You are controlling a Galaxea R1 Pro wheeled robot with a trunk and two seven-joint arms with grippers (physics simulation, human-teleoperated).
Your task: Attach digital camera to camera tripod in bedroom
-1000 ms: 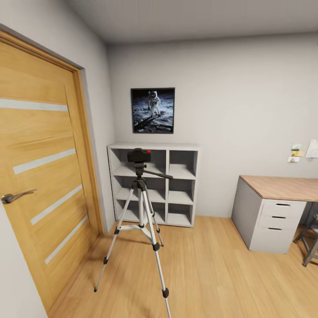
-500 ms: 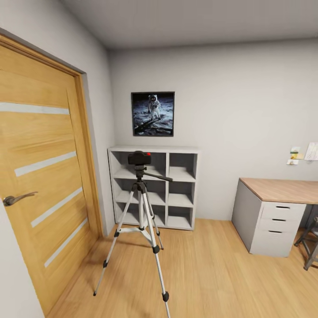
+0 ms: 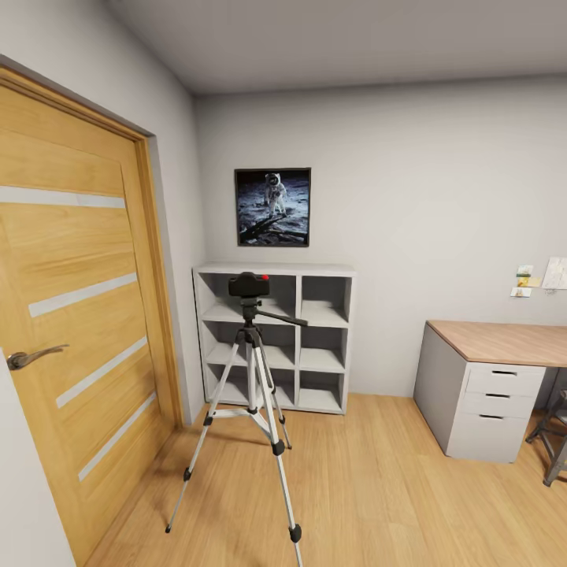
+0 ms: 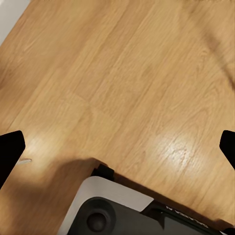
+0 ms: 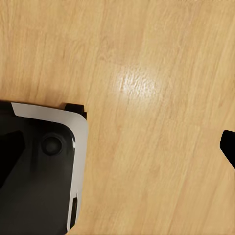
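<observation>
Black digital camera unmoved atop camera tripod, view tilted upward

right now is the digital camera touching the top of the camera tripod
Touching. In the head view the digital camera sits directly on the head of the camera tripod, with no gap between its base and the mount.

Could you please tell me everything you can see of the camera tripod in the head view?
The camera tripod stands upright on the light wood floor, in front of the white cube shelving and right of the wooden door. Three thin silver legs splay outward, with black joints and feet and a silver brace at mid-height. Its black head carries a long pan handle pointing right. The digital camera, black with a red button, sits on top.
</observation>
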